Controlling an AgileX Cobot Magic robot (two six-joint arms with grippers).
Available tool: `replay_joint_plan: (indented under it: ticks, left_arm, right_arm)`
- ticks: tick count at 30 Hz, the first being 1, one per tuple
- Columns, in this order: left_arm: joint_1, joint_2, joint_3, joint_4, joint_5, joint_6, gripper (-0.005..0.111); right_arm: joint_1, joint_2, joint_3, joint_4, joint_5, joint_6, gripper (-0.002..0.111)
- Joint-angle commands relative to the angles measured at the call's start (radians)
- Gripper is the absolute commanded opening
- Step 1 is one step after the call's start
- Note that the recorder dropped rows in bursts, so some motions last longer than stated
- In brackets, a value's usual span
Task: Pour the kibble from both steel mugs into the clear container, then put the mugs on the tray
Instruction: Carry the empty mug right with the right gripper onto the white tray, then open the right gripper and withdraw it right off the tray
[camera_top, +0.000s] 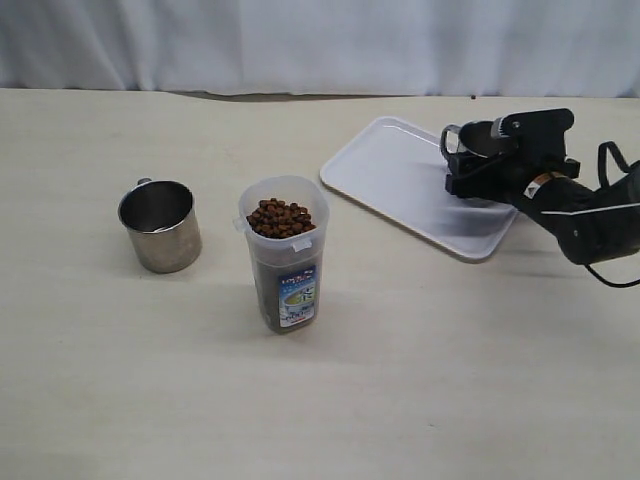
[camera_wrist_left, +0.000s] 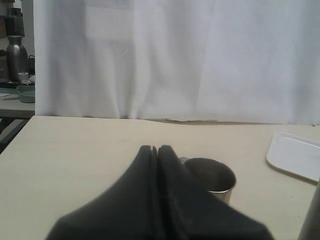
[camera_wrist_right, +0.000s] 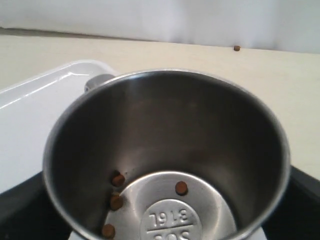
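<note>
One steel mug (camera_top: 160, 225) stands empty on the table at the left, also seen just beyond my left gripper (camera_wrist_left: 157, 150), which is shut on nothing and does not show in the exterior view. The clear container (camera_top: 285, 255) stands mid-table, filled to near its rim with kibble (camera_top: 280, 217). My right gripper (camera_top: 490, 160) is shut on the other steel mug (camera_top: 478, 140), holding it over the right part of the white tray (camera_top: 400, 170). That mug (camera_wrist_right: 165, 125) has a few pellets of kibble (camera_wrist_right: 181, 188) left on its bottom.
A stray pellet (camera_wrist_right: 236, 48) lies on the table beyond the tray. A white curtain (camera_top: 320, 40) closes off the back. Off the table's far left, a side surface carries a metal bottle (camera_wrist_left: 17, 55) and a green bowl (camera_wrist_left: 26, 93).
</note>
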Motion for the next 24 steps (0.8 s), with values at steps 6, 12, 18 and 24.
replay_joint_plan:
  ticks: [6, 12, 18, 24]
  left_arm:
    - [0.000, -0.003, 0.003, -0.006, -0.012, -0.002, 0.000]
    - [0.000, -0.003, 0.003, -0.006, -0.012, -0.002, 0.000]
    - [0.000, -0.003, 0.003, -0.002, -0.015, -0.002, 0.000]
    - [0.000, -0.003, 0.003, -0.002, -0.015, -0.002, 0.000]
  right_arm:
    - [-0.018, 0.023, -0.004, 0.033, -0.086, -0.028, 0.005]
    - [-0.018, 0.023, -0.004, 0.088, -0.064, -0.057, 0.006]
    - [-0.018, 0.023, -0.004, 0.063, -0.046, -0.044, 0.036]
    - [-0.018, 0.023, -0.004, 0.076, -0.049, 0.011, 0.084]
